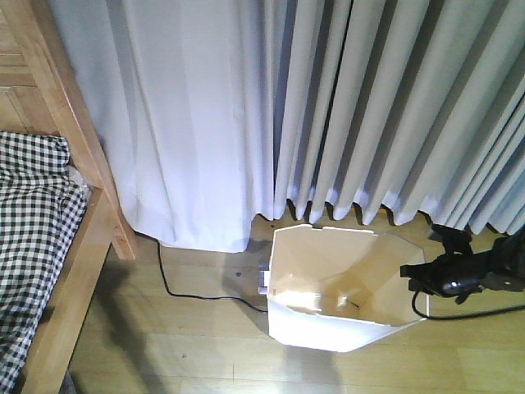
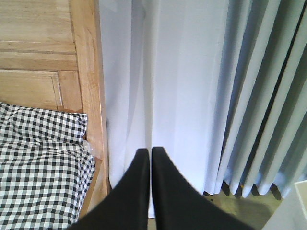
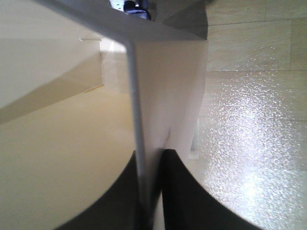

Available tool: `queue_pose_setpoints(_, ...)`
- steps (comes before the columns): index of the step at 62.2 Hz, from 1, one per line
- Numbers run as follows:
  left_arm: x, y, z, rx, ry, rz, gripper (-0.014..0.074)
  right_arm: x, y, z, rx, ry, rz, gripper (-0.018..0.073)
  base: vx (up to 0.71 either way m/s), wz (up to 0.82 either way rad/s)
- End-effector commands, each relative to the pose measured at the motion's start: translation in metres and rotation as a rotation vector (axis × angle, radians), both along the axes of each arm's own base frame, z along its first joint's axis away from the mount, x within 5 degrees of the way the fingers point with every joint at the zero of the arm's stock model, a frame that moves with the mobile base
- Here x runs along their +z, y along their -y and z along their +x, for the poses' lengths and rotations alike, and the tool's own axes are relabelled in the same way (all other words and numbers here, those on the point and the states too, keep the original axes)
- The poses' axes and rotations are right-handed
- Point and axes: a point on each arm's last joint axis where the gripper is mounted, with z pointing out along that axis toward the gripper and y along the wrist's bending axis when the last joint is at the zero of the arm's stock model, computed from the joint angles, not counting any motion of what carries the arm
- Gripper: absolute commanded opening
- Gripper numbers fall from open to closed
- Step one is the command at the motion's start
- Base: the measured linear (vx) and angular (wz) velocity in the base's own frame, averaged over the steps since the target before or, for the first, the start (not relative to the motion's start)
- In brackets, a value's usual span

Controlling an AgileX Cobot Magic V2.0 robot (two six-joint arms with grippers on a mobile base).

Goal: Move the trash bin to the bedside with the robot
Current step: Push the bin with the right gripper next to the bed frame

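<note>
The white trash bin (image 1: 328, 324) with a faceted rim is tilted on the wood floor in front of the curtain, right of the bed. My right gripper (image 1: 414, 272) is shut on the bin's right rim (image 3: 136, 120), one finger inside the cream interior and one outside. The bed (image 1: 78, 271) with its light wooden frame and checked bedding (image 1: 33, 238) fills the left edge, well apart from the bin. My left gripper (image 2: 150, 152) is shut and holds nothing, hanging in front of the curtain beside the bed frame (image 2: 91, 96).
Pale pleated curtains (image 1: 328, 107) hang along the whole back. A black cable (image 1: 189, 291) runs over the floor from the curtain towards the bin. Another black cable (image 1: 459, 316) trails from the right arm. Wood floor (image 1: 180, 353) lies between bed and bin.
</note>
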Motion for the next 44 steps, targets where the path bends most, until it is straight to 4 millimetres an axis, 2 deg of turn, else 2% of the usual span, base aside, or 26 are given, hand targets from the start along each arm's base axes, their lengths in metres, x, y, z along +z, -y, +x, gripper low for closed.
queue_pose_setpoints(1,-0.003,0.000,0.001,0.001,0.055,-0.017,-0.0006,0.019,-0.005,0.033,0.008,0.143,0.166,-0.0006,0.00,0.00)
queue_pose_setpoints(20,-0.003,0.000,0.001,0.001,0.055,-0.017,-0.0006,-0.024,0.002,0.061,0.068,0.103,0.190,-0.0006,0.00,0.00)
queue_pose_setpoints(32,-0.003,0.000,0.001,0.001,0.055,-0.017,-0.0006,-0.046,-0.014,0.078,0.085,0.098,0.203,-0.0006,0.00,0.00)
queue_pose_setpoints(44,-0.003,0.000,0.001,0.001,0.055,-0.017,-0.0006,-0.060,-0.031,0.095,0.095,0.105,0.201,-0.0006,0.00,0.00)
